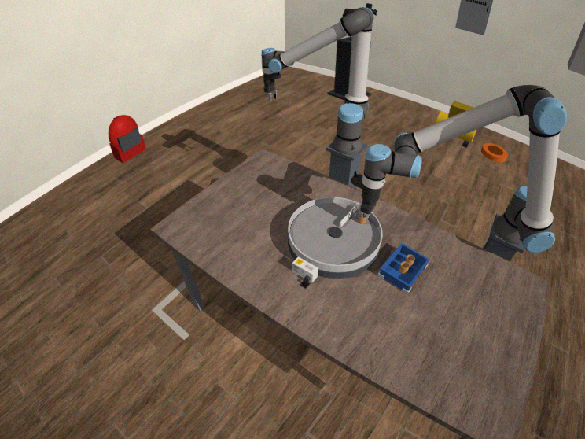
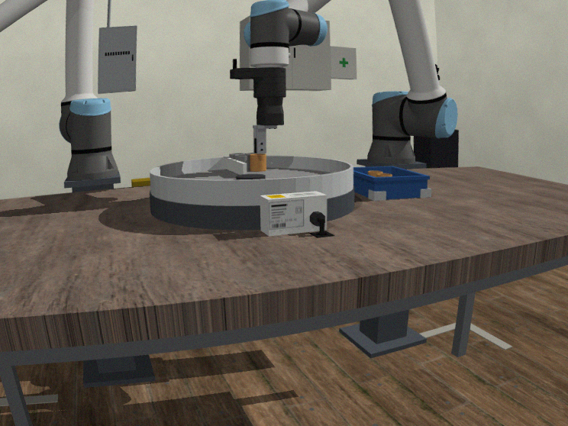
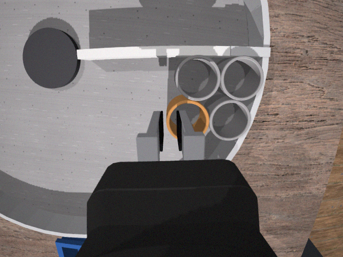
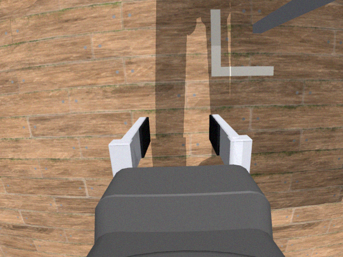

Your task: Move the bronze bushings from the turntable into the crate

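A bronze bushing [image 1: 362, 219] [image 2: 257, 164] [image 3: 207, 120] stands on the turntable [image 1: 307, 236] [image 2: 197, 190] [image 3: 116, 116] beside three steel bushings [image 3: 198, 99] [image 3: 241, 99] [image 3: 230, 138]. My left gripper [image 2: 259, 151] [image 3: 170, 123] is part open and empty, just over the bronze bushing. In the left wrist view one finger overlaps its opening and the other lies outside its rim. Two bronze bushings [image 1: 410, 259] [image 1: 404, 268] are in the blue crate [image 1: 391, 279] [image 2: 395, 188], which sits level between its corner guides [image 2: 376, 195]. My right gripper [image 1: 272, 96] [image 4: 179, 128] is open and empty, away from the table.
A white bar [image 3: 124, 53] [image 2: 235, 165] runs from the dark hub [image 3: 51, 57] to the turntable's rim, beside the steel bushings. The raised rim stands between the bushings and the crate. A white box [image 1: 305, 269] [image 2: 293, 214] with a black knob stands against the turntable.
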Robot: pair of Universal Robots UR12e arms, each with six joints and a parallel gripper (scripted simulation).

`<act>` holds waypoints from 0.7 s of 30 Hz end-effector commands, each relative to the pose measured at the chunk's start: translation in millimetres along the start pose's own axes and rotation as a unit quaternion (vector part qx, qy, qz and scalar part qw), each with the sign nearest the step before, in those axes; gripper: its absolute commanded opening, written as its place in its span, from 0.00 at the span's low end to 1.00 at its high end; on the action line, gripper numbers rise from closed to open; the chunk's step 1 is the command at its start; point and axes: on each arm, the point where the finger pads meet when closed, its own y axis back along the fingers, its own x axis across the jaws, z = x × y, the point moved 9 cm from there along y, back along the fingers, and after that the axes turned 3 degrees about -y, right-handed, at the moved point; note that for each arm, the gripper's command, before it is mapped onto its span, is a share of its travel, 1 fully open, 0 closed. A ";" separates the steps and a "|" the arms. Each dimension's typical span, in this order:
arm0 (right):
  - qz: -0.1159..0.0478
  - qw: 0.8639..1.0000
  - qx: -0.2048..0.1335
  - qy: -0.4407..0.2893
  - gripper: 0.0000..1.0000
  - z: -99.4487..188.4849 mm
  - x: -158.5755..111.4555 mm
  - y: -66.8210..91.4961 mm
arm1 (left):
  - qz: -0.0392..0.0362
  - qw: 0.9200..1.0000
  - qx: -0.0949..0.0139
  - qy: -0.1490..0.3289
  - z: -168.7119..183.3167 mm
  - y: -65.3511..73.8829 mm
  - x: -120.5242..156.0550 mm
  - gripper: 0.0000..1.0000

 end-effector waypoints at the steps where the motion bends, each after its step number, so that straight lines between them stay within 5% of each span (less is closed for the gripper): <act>1: 0.000 1.000 0.000 0.000 1.00 -1.8 -1.2 -0.7 | -0.001 1.000 0.002 -0.001 -1.7 0.2 0.2 0.36; 21: 0.000 1.000 0.000 0.000 1.00 -1.8 -1.2 -0.7 | 0.000 1.000 0.000 -0.001 -0.2 -24.6 1.7 0.36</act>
